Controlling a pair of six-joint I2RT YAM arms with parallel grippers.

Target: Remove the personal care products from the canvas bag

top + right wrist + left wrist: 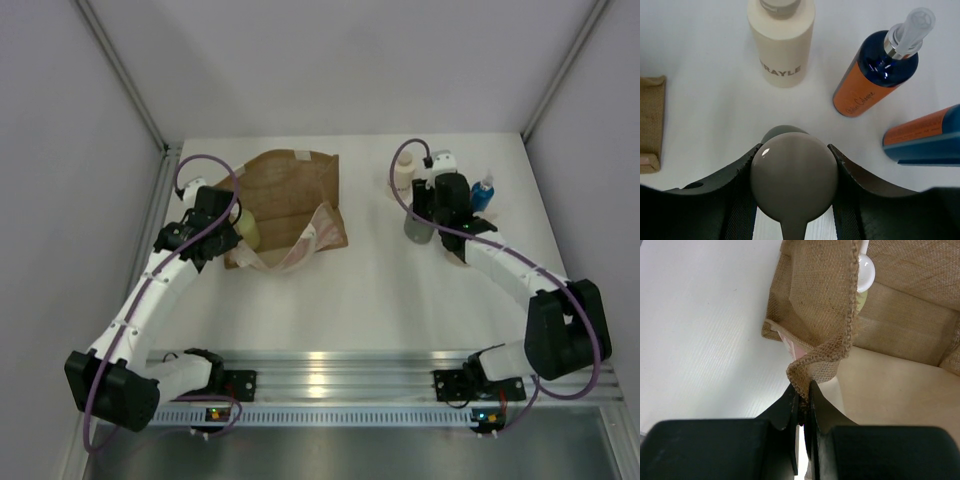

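Canvas bag (290,195) stands upright on the table (380,290) at the left, its long axis running from about 1 o'clock to 7 o'clock in the top view. The closed bottom is down on the table, and the mouth opens upward.

The left gripper (802,396) has its jaws pinched tight on the frayed rim of the mouth, a fold of burlap caught between them.

One yellow-green bottle (861,296) shows inside the opening, its white cap towards 12 o'clock in the left wrist view.

Four bottles are out of the bag, all well apart from it at the table's right:
- One grey bottle (794,180) stands upright, its cap toward the wrist camera. The right gripper (795,150) clasps it, jaws spread only as wide as its body.
- One cream bottle (782,42) stands at 12 o'clock from it.
- One blue-and-orange spray bottle (871,77) stands at 1 o'clock.
- A second blue-and-orange bottle (925,140) at 3 o'clock is cut off by the frame edge.
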